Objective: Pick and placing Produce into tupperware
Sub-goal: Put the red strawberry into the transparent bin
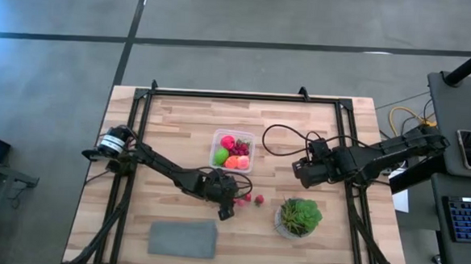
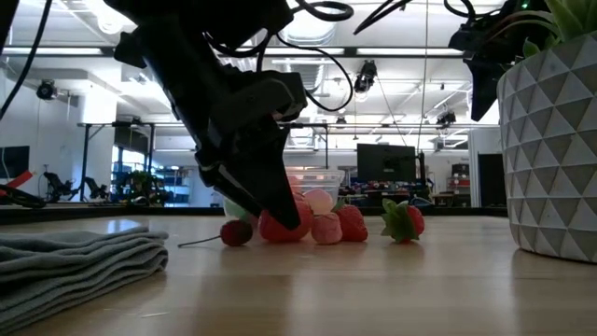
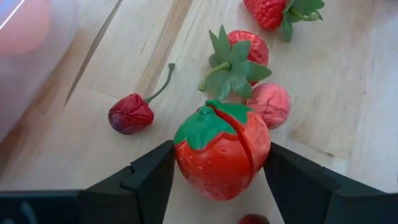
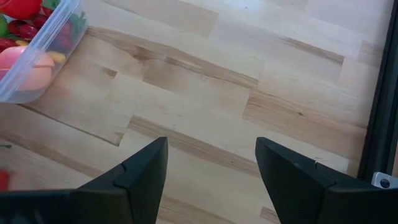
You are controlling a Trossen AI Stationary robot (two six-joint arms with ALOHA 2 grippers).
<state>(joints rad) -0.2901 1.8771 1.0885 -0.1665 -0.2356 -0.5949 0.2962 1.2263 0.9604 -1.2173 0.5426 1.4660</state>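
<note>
The clear tupperware (image 1: 232, 150) stands mid-table and holds lime-green, pink, orange and red pieces. In front of it, toward the near edge, loose produce lies on the wood: a big red strawberry (image 3: 222, 155), two smaller strawberries (image 3: 239, 53) (image 3: 273, 12), a pink piece (image 3: 270, 104) and a dark cherry (image 3: 130, 115). My left gripper (image 3: 219, 151) is down at table level among them (image 1: 227, 203), closing on the big strawberry. My right gripper (image 4: 211, 168) hangs open over bare wood to the right of the tupperware (image 4: 37, 56). My left gripper is closing on the big strawberry at its two red flanks (image 3: 186, 168), one finger on each side. The fingers slant down at it from the table's left. Its green cap faces away from the wrist. In the low view its underside (image 2: 280, 233) sits level with the fruits on the table.
A potted green plant in a white faceted pot (image 1: 298, 218) stands right of the loose fruit. A folded grey cloth (image 1: 182, 237) lies near the front edge. A black frame (image 1: 245, 96) runs round the table. Bare wood lies between the tupperware and the right arm.
</note>
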